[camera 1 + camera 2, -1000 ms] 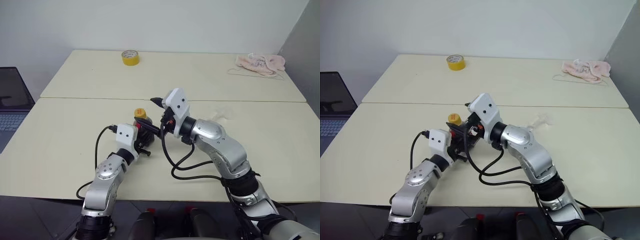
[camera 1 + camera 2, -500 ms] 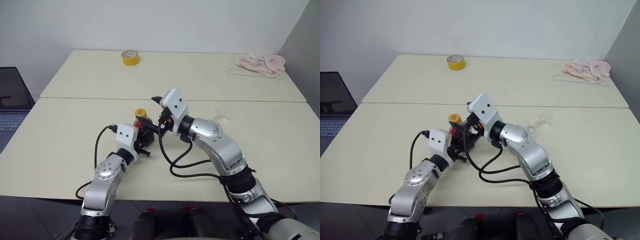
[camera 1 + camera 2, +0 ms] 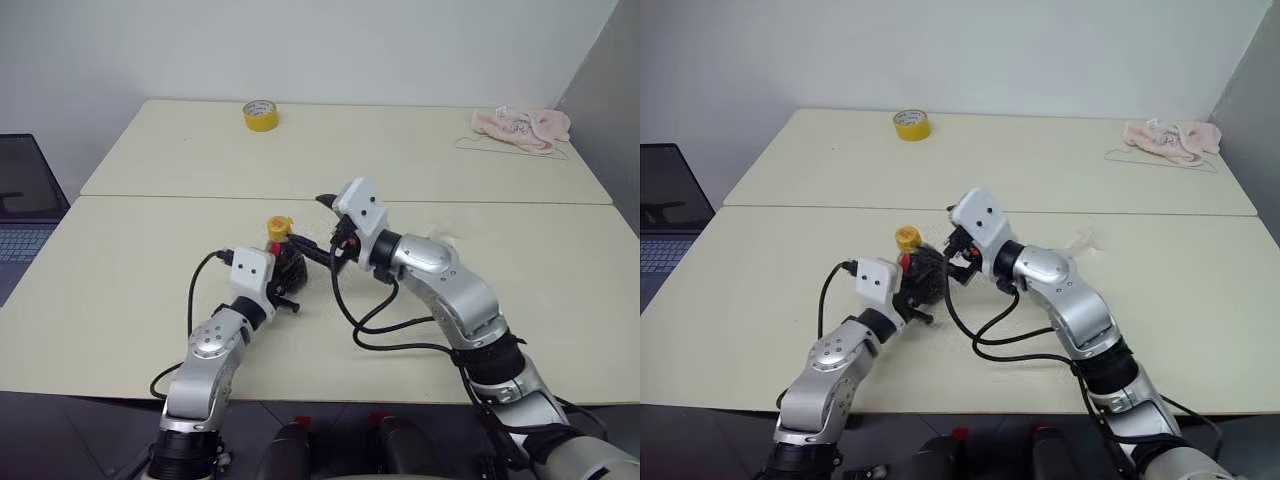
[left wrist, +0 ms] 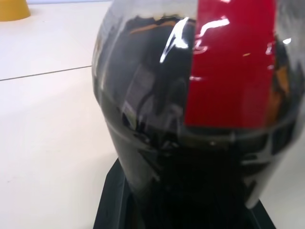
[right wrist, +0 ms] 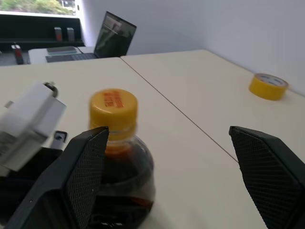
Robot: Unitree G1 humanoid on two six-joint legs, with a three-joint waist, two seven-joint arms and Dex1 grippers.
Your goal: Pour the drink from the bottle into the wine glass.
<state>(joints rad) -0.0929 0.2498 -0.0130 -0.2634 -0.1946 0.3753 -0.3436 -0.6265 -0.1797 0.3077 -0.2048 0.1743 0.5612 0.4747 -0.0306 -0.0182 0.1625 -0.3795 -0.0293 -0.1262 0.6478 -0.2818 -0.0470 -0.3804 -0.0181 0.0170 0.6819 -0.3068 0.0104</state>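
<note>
Only red label band (image 4: 228,62) — unreadable

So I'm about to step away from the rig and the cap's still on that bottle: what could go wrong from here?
1. The bottle is gripped low on its body by the left gripper. Twisting the yellow cap could turn the bottle in that grip instead.
2. The right gripper stands open and off to one side of the cap, so closing now might miss it or knock the bottle.
3. The wine glass looks faint beyond the right arm, which could bump it.
</note>
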